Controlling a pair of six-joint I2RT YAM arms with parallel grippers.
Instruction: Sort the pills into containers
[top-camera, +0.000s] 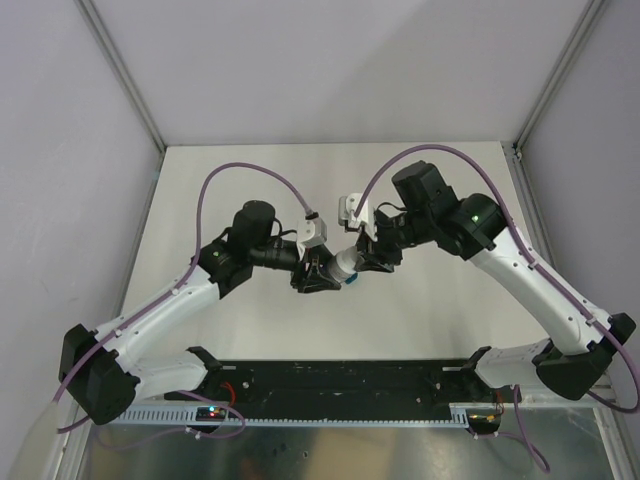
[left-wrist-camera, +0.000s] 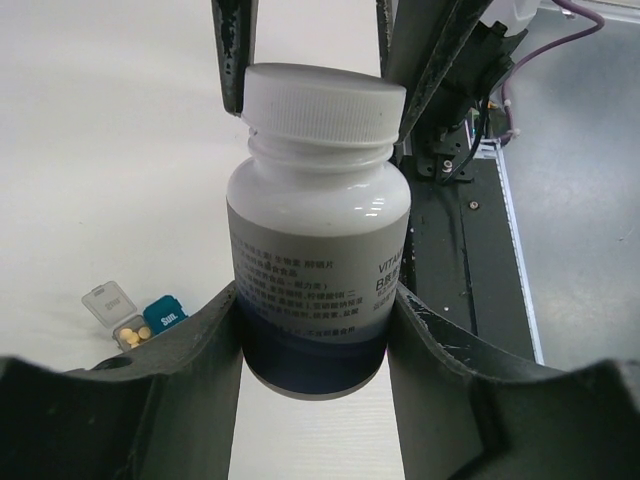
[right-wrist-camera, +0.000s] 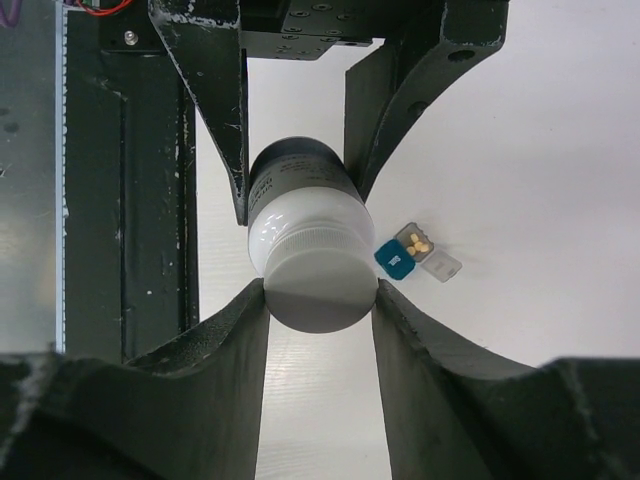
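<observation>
- L gripper (left-wrist-camera: 315, 312) clamped on white round plastic bottle (left-wrist-camera: 318, 230), held mid-air.
- R gripper (right-wrist-camera: 318, 295) pinched tight on its white screw cap (right-wrist-camera: 320, 290); cap not off yet.
- Tiny joined teal-and-grey plastic compartments (left-wrist-camera: 140, 320) on white table (left-wrist-camera: 100, 150) below: grey one open w/ few yellow pills (left-wrist-camera: 135, 335), teal one shut.
- Most sorting left, I'd say.

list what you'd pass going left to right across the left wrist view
open grey compartment holding yellow pills → teal compartment → white-capped pill bottle → black base rail → grey metal surface
</observation>
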